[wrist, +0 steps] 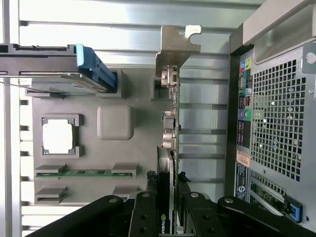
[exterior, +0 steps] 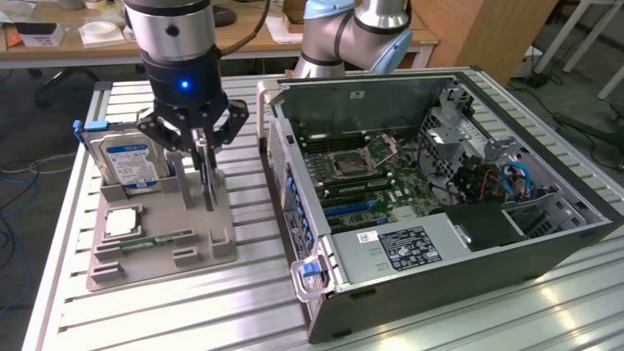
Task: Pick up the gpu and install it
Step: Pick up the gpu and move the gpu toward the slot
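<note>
Pincer (exterior: 202, 146) clenched on the gpu (exterior: 207, 183), which hangs clear of its holder.

I read the gpu as held upright in the air above the grey holder (exterior: 210, 241), with its top edge taken from above. That is how I have it: the pincer comes straight down over it, and in the wrist view its fingers (wrist: 152, 177) press against both faces of the card. The card's lower edge hangs free above the holder, beside the open computer case (exterior: 439, 241) on the worktop (exterior: 195, 307). The hard drive (exterior: 127, 161) stands to the left of the card.
</note>
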You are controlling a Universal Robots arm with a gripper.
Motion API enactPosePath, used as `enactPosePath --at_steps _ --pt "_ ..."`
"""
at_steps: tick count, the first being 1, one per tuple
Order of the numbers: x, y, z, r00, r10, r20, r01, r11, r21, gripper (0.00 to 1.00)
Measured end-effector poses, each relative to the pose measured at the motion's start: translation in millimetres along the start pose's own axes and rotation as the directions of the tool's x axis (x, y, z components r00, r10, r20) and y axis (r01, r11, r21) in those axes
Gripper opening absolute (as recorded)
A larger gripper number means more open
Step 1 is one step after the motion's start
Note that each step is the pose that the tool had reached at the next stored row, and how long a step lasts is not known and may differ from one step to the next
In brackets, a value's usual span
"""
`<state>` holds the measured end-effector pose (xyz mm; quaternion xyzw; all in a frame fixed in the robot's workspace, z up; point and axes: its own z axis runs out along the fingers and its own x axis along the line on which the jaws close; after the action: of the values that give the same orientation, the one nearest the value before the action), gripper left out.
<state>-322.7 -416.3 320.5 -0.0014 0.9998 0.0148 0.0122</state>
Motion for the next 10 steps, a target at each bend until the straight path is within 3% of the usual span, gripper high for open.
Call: enactPosePath --at_steps 10 --pt "-0.8 0.9 -30.2 1.0000 0.000 0.0000 0.000 1.0000 -0.0006 0.26"
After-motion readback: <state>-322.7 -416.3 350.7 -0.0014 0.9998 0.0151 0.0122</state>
